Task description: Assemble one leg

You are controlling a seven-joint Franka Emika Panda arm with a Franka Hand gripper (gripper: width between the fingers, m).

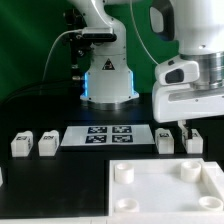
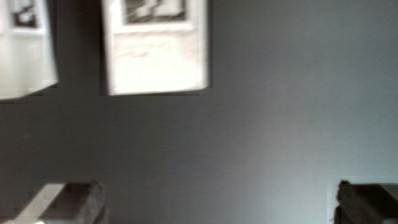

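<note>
On the black table (image 1: 70,178), to the exterior view's right of the marker board (image 1: 108,135), the leg (image 1: 166,140) is laid beside another leg (image 1: 194,141). Just above them the gripper (image 1: 185,127) is held, its fingers (image 2: 63,200) spread wide with nothing grasped. A white panel (image 1: 165,190) is seen nearer the camera.

Panel (image 1: 160,195) cut by edge; leg (image 2: 157,50) blurred, cropped.
</note>
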